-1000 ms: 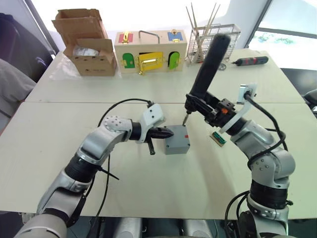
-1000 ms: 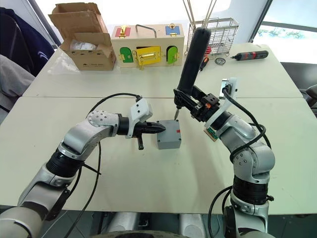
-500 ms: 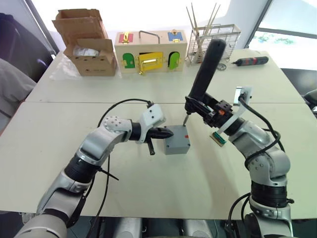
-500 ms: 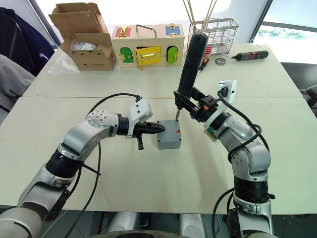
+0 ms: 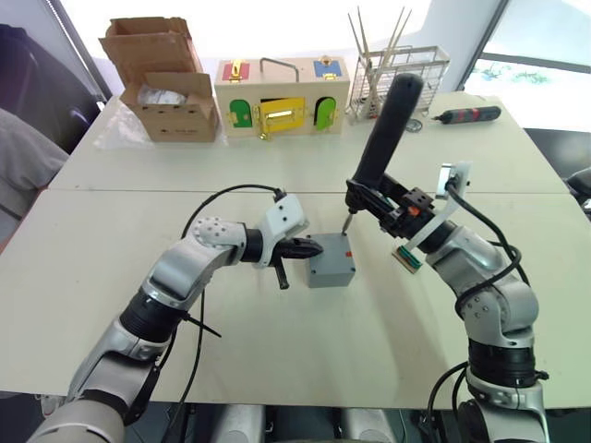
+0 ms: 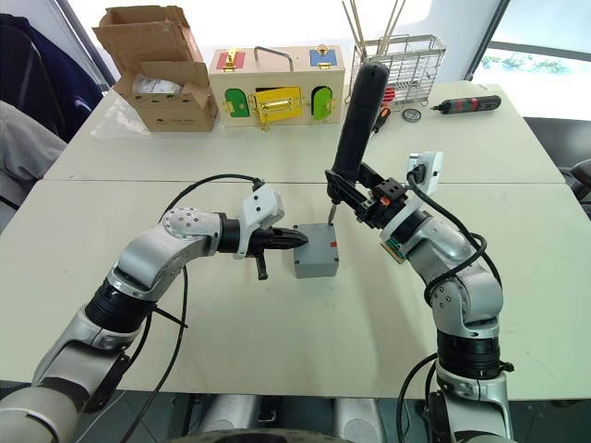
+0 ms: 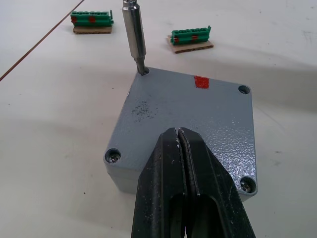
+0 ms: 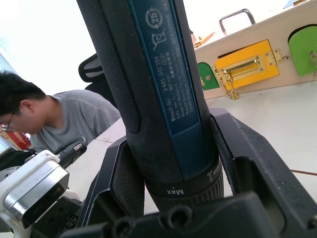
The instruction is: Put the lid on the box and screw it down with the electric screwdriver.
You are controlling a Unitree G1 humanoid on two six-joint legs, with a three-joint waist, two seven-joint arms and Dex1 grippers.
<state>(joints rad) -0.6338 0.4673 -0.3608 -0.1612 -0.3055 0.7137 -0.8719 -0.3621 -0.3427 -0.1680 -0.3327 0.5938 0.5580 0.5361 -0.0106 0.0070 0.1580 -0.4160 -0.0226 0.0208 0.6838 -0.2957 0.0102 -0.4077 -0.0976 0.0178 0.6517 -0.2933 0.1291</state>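
The grey box [image 5: 331,269] stands mid-table with the lid [image 7: 193,114] seated on it, a red mark near one edge and screws in its near corners. My left gripper [image 5: 317,247] is shut and empty; its tips rest over the lid's edge [image 7: 179,133]. Tilted over the box is the thick black electric screwdriver [image 5: 386,129], with my right gripper [image 5: 371,197] shut round its lower end. The metal bit [image 7: 134,34] stands in the lid's far corner hole. In the right wrist view the fingers [image 8: 242,163] flank the screwdriver [image 8: 158,89].
Green terminal blocks [image 5: 407,257] lie right of the box. Along the back of the table stand a cardboard box [image 5: 162,83], a wooden box with coloured doors [image 5: 282,97], a wire rack [image 5: 397,74] and a slim black-and-red driver [image 5: 471,113]. A person [image 8: 44,119] sits beyond the table's left end.
My right arm has shifted slightly, so the screwdriver's top sits a little lower. Its bit stays at the lid's corner. The left gripper and the box have not moved.
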